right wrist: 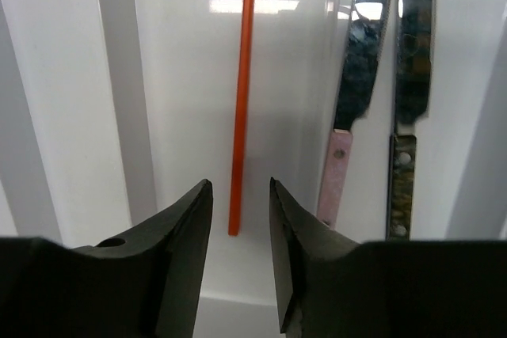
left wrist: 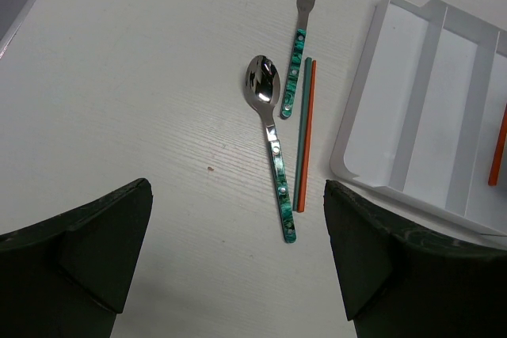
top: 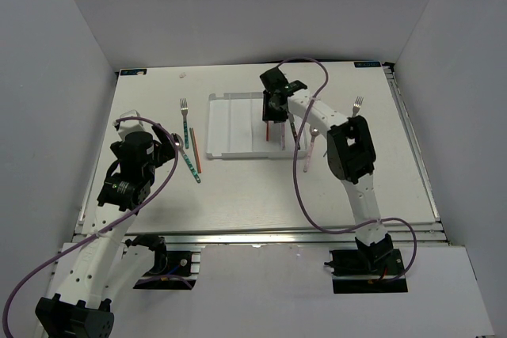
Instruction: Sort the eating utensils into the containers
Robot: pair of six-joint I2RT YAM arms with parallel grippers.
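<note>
Utensils: some in the tray, most on the worktop

One orange chopstick (right wrist: 242, 100) lies lengthwise in a compartment of the white tray (top: 230, 126). Just right of it in the right wrist view, two more utensils lie side by side: a pink-handled one (right wrist: 335, 176) and a dark-handled one (right wrist: 402, 187), both with dark, glossy upper parts. Whether a divider separates them from the chopstick I cannot tell. The right gripper (right wrist: 240, 255) hangs over the near end of that chopstick, its jaws parted by a narrow gap and holding nothing.

Left of the tray, four pieces lie close together on the worktop (top: 261, 187). A teal fork (left wrist: 299, 45) has a teal spoon (left wrist: 272, 140) just beside it, the bowl next to the fork's handle. A teal chopstick (left wrist: 302, 132) lies alongside a second orange chopstick (left wrist: 310, 116), the pair parallel and between the spoon and the tray. The left gripper (left wrist: 238, 275) hovers near these, jaws spread wide and empty.

Right of the tray, a pink spoon (top: 311, 150) rests on the worktop just beside the tray's edge. Another fork (top: 358, 104) lies farther right, its handle partly hidden by the right arm
</note>
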